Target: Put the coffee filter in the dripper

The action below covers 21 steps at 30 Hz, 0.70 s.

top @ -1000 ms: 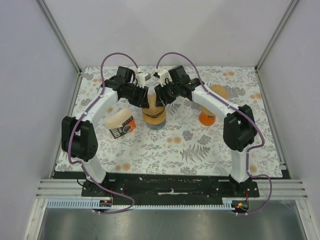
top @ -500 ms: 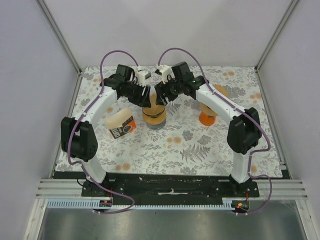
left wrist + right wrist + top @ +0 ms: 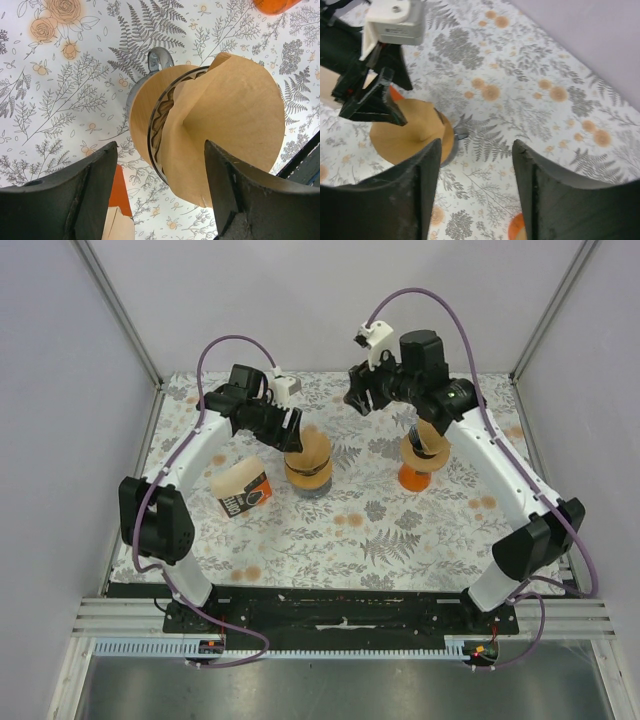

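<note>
The tabletop (image 3: 400,530), covered with a flower-pattern cloth, is closed in by pale walls (image 3: 60,390) on the left, right and far sides. The widest free room is the near part, behind both jaws and toward the arm bases. The left arm (image 3: 205,445) reaches over the far left part, and the right arm (image 3: 500,460) rises high above the far middle. The left jaws stand wide open and hold nothing. Just in front of them, seen between the two fingers (image 3: 85,200), is the dripper (image 3: 145,107) with the coffee filter (image 3: 235,120) sitting in it; the paper rises above the rim on one side. I cannot tell if a finger touches the paper. A tan packet (image 3: 242,490) lies beside the dripper, on the outer side of the left jaws and near them. The right jaws are also open and empty, lifted well apart from the dripper, with free cloth under them. An orange stand (image 3: 417,476) with a tan top stands below the right arm, behind the right jaws.
</note>
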Each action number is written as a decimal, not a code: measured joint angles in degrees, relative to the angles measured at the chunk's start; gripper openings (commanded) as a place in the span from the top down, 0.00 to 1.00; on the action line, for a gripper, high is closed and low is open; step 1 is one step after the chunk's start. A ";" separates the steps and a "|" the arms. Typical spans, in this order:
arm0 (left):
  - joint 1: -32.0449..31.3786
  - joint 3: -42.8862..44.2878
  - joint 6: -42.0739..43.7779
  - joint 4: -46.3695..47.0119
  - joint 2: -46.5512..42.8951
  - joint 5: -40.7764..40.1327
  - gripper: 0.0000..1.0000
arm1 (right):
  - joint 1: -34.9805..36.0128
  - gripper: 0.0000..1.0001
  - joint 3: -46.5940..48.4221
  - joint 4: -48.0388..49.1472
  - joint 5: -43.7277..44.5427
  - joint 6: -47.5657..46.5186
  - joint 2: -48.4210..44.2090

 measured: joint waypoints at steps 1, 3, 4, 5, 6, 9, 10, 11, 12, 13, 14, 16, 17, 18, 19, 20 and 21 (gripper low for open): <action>0.02 0.00 0.04 -0.09 -0.09 -0.02 0.23 | -0.57 0.52 -0.02 -0.07 0.68 -0.20 -0.76; 0.26 0.00 0.11 -0.24 -0.35 -0.02 0.18 | -2.56 0.69 -0.52 -0.28 2.69 0.07 -2.78; 0.35 0.00 0.15 -0.24 -0.50 -0.02 0.17 | -3.65 0.77 -0.92 -0.48 3.72 0.28 -3.80; 0.37 0.02 0.24 -0.24 -0.61 -0.07 0.16 | -5.03 0.82 -1.42 -0.81 5.07 0.79 -4.83; 0.42 0.02 0.28 -0.24 -0.72 -0.09 0.14 | -6.47 0.85 -2.01 -1.18 6.36 1.33 -5.88; 0.72 0.02 0.35 -0.26 -1.03 -0.20 0.13 | -10.75 0.92 -3.34 -2.71 10.12 2.69 -7.82; 0.76 0.02 0.35 -0.26 -1.14 -0.24 0.13 | -11.98 0.97 -3.69 -3.21 11.13 3.08 -8.17; 0.85 0.02 0.35 -0.26 -1.16 -0.28 0.13 | -13.31 0.99 -4.15 -3.54 12.35 3.45 -8.41; 0.87 0.02 0.37 -0.26 -1.22 -0.44 0.12 | -14.32 1.00 -4.59 -3.87 13.35 3.80 -8.57; 0.94 0.02 0.37 -0.28 -1.25 -0.55 0.12 | -15.43 1.00 -5.16 -4.35 14.75 4.15 -8.68; 0.96 0.02 0.37 -0.28 -1.31 -0.61 0.12 | -16.39 1.00 -5.77 -5.05 16.00 4.37 -8.76; 1.01 0.02 0.42 -0.28 -1.38 -1.05 0.12 | -17.68 1.00 -6.78 -6.27 18.14 4.76 -8.76; 1.07 0.02 0.44 -0.28 -1.40 -1.16 0.12 | -18.34 1.00 -7.17 -6.88 19.06 4.96 -8.76; 1.20 0.02 0.44 -0.28 -1.40 -1.31 0.12 | -18.80 1.00 -7.28 -7.76 19.71 5.14 -8.70; 1.25 0.02 0.46 -0.28 -1.40 -1.38 0.12 | -19.19 1.00 -7.26 -8.44 20.28 5.31 -8.55; 1.29 0.02 0.46 -0.28 -1.40 -1.42 0.12 | -19.43 1.00 -7.26 -8.92 20.61 5.42 -8.37; 1.42 0.02 0.46 -0.31 -1.40 -1.44 0.12 | -19.65 1.00 -7.10 -9.70 20.92 5.44 -7.98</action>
